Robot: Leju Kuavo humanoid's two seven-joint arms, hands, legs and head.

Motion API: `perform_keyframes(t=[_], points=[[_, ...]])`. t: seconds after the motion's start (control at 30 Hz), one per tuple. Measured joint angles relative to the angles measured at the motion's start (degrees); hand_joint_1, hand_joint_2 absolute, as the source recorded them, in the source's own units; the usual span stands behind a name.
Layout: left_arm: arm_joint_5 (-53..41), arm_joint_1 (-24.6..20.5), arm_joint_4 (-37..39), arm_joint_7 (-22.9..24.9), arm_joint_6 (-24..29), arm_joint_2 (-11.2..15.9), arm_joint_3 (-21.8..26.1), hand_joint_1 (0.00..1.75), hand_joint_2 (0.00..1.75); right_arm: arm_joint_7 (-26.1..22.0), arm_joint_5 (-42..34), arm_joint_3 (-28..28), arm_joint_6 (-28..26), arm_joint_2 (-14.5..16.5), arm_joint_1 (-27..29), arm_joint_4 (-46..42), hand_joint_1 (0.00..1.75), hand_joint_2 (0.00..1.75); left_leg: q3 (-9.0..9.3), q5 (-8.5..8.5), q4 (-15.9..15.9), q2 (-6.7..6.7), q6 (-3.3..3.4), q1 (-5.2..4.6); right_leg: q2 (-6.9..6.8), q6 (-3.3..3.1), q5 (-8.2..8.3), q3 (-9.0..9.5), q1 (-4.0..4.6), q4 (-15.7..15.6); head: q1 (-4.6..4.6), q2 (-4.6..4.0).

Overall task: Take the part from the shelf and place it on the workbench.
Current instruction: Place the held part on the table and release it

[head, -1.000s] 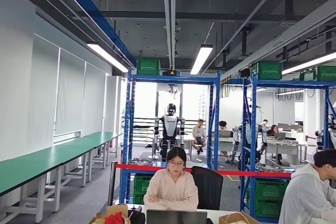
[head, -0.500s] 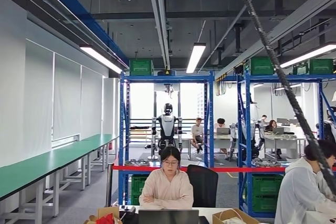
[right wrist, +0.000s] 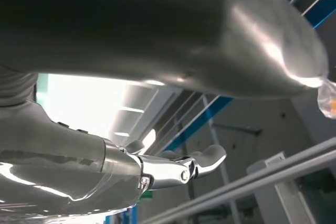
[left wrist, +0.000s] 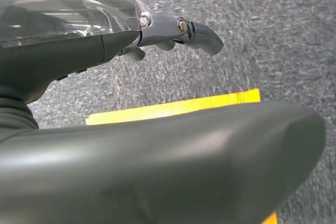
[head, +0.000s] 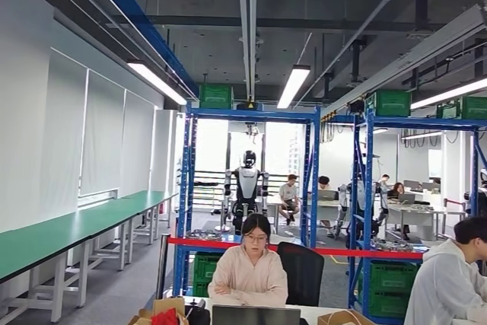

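Note:
Two blue shelf racks stand far ahead, one in the middle (head: 186, 188) and one at the right (head: 367, 188). Small metal parts (head: 204, 234) lie on the middle rack's lower level, and more parts (head: 393, 245) on the right rack; they are too far off to tell apart. A long green workbench (head: 57, 234) runs along the left wall. My left hand (left wrist: 118, 40) hangs over grey floor, fingers stretched out, holding nothing. My right hand (right wrist: 158, 171) points up toward the ceiling, fingers stretched out and holding nothing.
A person (head: 249, 268) sits at a desk with a laptop (head: 256, 315) between me and the racks, and another person (head: 453, 279) sits at the right. Red tape (head: 345, 250) crosses the racks. Another humanoid (head: 246, 188) stands behind. A yellow line (left wrist: 174, 107) marks the floor.
The camera swung and came back to nearly the view of a second ago; a dark cable that crossed the right side half a second ago has gone.

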Motion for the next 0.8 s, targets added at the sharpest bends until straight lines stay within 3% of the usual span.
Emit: perform_keyframes(t=[0.03, 0.07, 0.13, 0.2, 0.33, 0.4, 0.47, 0.5, 0.53, 0.57, 0.63, 0.7, 0.8], points=[[0.04, 0.28, 0.00, -0.14, 0.10, 0.00, 0.54, 0.00, 0.00, -0.01, -0.08, -0.08, 0.88, 0.28, 1.63, -1.20, 0.00, 0.00, 0.01, -0.01, 0.00, 0.03, 0.02, -0.04, 0.00, 0.03, 0.06, -0.44, -0.05, 1.00, 0.00, 0.00], [-0.03, 0.48, 0.00, -0.23, 0.23, 0.00, 1.03, 0.00, 0.00, -0.02, -0.07, -0.19, 1.69, 0.61, 2.85, -2.15, 0.00, 0.00, 0.04, -0.02, 0.00, 0.04, 0.02, -0.08, 0.00, -0.04, 1.14, 0.25, -0.07, -0.29, 0.00, 0.00], [-0.48, 0.62, 0.00, -0.31, 0.55, 0.00, 1.95, 0.00, 0.00, -0.03, 0.21, -0.57, 3.15, 1.45, 4.80, -3.28, 0.00, 0.00, 0.16, -0.03, -0.01, 0.00, -0.02, -0.16, -0.01, -0.53, 4.60, 4.29, 0.00, -7.94, 0.00, 0.00], [-1.21, 0.73, 0.00, -0.37, 0.81, 0.04, 2.80, 0.00, 0.00, -0.02, 0.43, -1.18, 4.21, 2.28, 6.60, -3.61, 0.00, 0.00, 0.23, -0.08, 0.00, -0.06, -0.31, -0.30, -0.02, -1.06, 6.56, 7.51, 0.24, -14.15, 0.00, 0.00], [-2.78, 0.98, 0.00, -0.40, 0.87, 0.27, 4.53, 0.00, 0.00, -0.03, -0.15, -2.47, 4.83, 3.01, 9.19, -3.21, 0.00, 0.00, 0.29, -0.46, 0.08, -0.04, -1.49, -0.18, 0.03, -2.05, 7.13, 8.14, 0.42, -15.77, -0.01, 0.00], [-3.35, 1.01, 0.00, -0.40, 0.78, 0.38, 5.36, 0.00, 0.00, -0.03, -0.26, -2.73, 4.76, 3.29, 9.96, -2.83, 0.00, 0.00, -0.89, -2.97, 3.18, -0.04, -1.80, -0.18, -0.10, -2.72, 7.55, 8.27, 0.18, -16.25, 0.00, 0.00], [-3.69, 1.07, 0.00, -0.40, 0.73, 0.51, 6.02, 0.00, 0.00, -0.03, -0.28, -2.94, 4.74, 3.48, 10.61, -2.33, 0.00, 0.00, -3.68, -6.96, 10.14, -0.03, -2.01, -0.20, -0.21, -2.98, 7.69, 8.23, 0.22, -16.25, 0.00, 0.00], [-3.88, 1.11, 0.00, -0.42, 0.72, 0.59, 6.33, 0.00, 0.00, -0.03, -0.30, -3.05, 4.74, 3.56, 10.95, -2.01, 0.00, 0.00, -4.87, -8.31, 13.30, -0.03, -2.13, -0.20, -0.24, -3.02, 7.72, 8.20, 0.25, -16.21, 0.00, 0.00], [-4.16, 1.15, 0.00, -0.43, 0.68, 0.63, 6.64, 0.00, 0.00, -0.03, -0.33, -3.18, 4.75, 3.65, 11.29, -1.67, 0.00, 0.00, -5.28, -8.62, 14.79, -0.03, -2.24, -0.19, -0.25, -3.04, 7.74, 8.17, 0.27, -16.15, 0.00, 0.00], [-4.43, 1.18, 0.00, -0.45, 0.64, 0.66, 6.90, 0.00, 0.00, -0.03, -0.37, -3.29, 4.77, 3.73, 11.59, -1.31, 0.00, 0.00, -4.69, -7.87, 14.19, -0.02, -2.30, -0.15, -0.24, -3.04, 7.74, 8.15, 0.25, -16.05, 0.00, 0.00], [-4.97, 1.11, -0.01, -0.53, 0.57, 0.66, 7.38, 0.00, 0.00, -0.03, -0.43, -3.49, 4.82, 3.84, 11.98, -0.71, 0.00, 0.00, -0.94, -4.46, 7.59, -0.01, -2.36, -0.02, -0.18, -2.86, 7.63, 8.08, 0.23, -15.69, 0.00, 0.00], [-5.39, 0.98, -0.02, -0.58, 0.57, 0.66, 7.78, 0.00, 0.00, -0.03, -0.45, -3.64, 4.84, 3.89, 12.11, -0.28, 0.00, 0.00, 2.15, -2.34, 1.57, -0.03, -2.15, -0.01, -0.04, -2.37, 7.50, 7.72, 0.47, -15.01, 0.00, 0.00], [-5.82, 1.04, -0.02, -0.57, 0.57, 0.65, 8.16, 0.00, 0.00, -0.03, -0.49, -3.81, 4.83, 3.93, 12.36, 0.19, 0.00, 0.00, 2.45, -1.88, 0.30, -0.05, -1.24, -0.28, 0.14, -1.52, 7.78, 7.25, 0.51, -14.65, 0.00, 0.00]])
